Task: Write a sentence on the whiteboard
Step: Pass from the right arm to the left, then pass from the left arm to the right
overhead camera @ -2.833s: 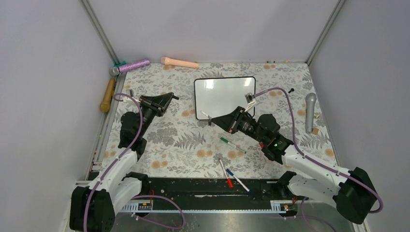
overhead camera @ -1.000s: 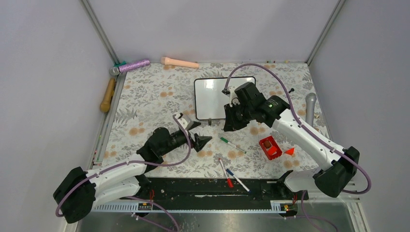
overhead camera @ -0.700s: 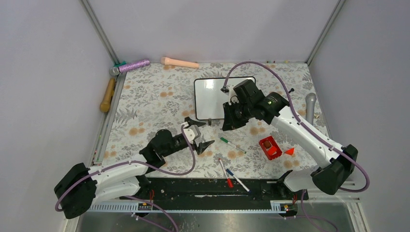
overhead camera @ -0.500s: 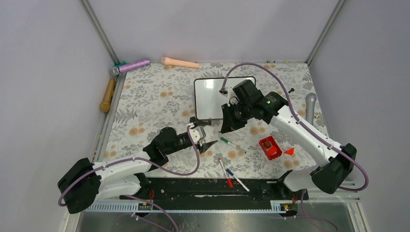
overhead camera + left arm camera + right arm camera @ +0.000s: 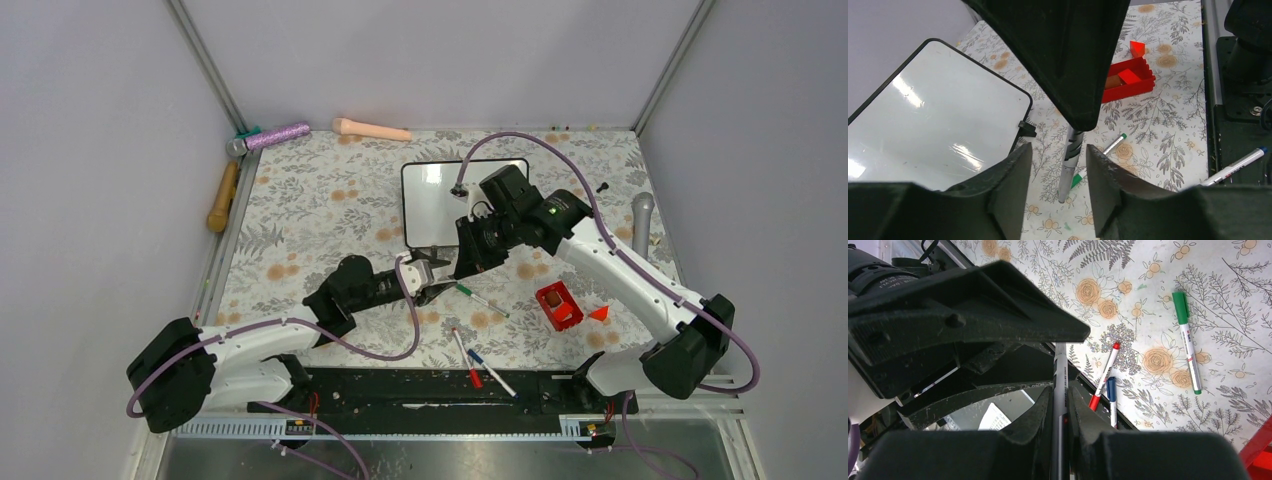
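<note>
Handover at desk centre. Over the last half second I have brought the left tool (image 5: 437, 275) forward; its fingers now stand spread on either side of the grey marker (image 5: 1070, 160), not touching it. The right tool (image 5: 1059, 407) stays clenched on that marker, just beside the near edge of the whiteboard (image 5: 445, 190), which lies flat at far centre. Floral desk (image 5: 320, 200); green pen (image 5: 482, 300) and red box (image 5: 559, 305) nearby; grey walls (image 5: 440, 60) around

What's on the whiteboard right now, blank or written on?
Blank. The whiteboard shows only glossy white with glare in the left wrist view; no strokes on its visible part.
</note>
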`<state>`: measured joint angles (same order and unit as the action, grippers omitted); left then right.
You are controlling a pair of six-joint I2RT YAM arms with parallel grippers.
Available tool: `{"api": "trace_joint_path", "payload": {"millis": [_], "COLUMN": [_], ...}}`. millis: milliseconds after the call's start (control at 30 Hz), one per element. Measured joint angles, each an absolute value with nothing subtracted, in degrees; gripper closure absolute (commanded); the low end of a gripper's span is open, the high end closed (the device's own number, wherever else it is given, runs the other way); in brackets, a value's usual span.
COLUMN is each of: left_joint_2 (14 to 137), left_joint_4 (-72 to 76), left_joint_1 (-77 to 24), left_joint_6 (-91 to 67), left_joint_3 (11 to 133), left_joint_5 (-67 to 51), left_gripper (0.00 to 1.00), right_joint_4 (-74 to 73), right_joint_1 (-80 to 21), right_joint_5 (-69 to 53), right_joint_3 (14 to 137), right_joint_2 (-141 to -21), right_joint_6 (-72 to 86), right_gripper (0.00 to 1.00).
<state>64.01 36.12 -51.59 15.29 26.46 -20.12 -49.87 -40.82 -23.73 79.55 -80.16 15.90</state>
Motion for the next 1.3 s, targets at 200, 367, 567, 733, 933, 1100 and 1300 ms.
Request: {"api": "trace_joint_path", "payload": {"millis": [200,367,567,733,933,1100,1300], "left_joint_2": [64.0,64.0,64.0,64.0,64.0,64.0,64.0], "left_joint_4": [35.3,33.1,32.9,32.8,32.5,32.5,32.5], "left_joint_1": [-51.9,-52.2,-52.3,-52.4,-52.4,-52.4,-52.4], "left_joint_6": [15.8,17.1,17.1,17.1,16.6,16.2,16.0], "left_joint_3": [26.8,27.7,27.7,27.7,27.7,27.7,27.7], "left_joint_5": [-22.0,-22.8,-22.5,-22.2,-21.8,-21.2,-21.2], "left_gripper": [1.00,1.00,1.00,1.00,1.00,1.00,1.00], "right_joint_4": [-49.4,-49.3,-48.6,-48.3,-48.2,-48.2,-48.2], "right_joint_1": [-40.8,-40.8,-40.8,-40.8,-40.8,-40.8,-40.7], "right_joint_5": [-23.7,-23.7,-23.6,-23.8,-24.2,-24.2,-24.5], "right_joint_3": [79.5,79.5,79.4,79.4,78.8,78.2,77.7], "right_joint_2": [-80.5,-80.5,-80.4,-80.3,-80.2,-79.8,-79.7], "right_joint_6": [15.9,16.2,16.2,16.4,16.4,16.4,16.4], "right_gripper": [0.75,0.57,0.62,0.63,0.63,0.68,0.75]}}
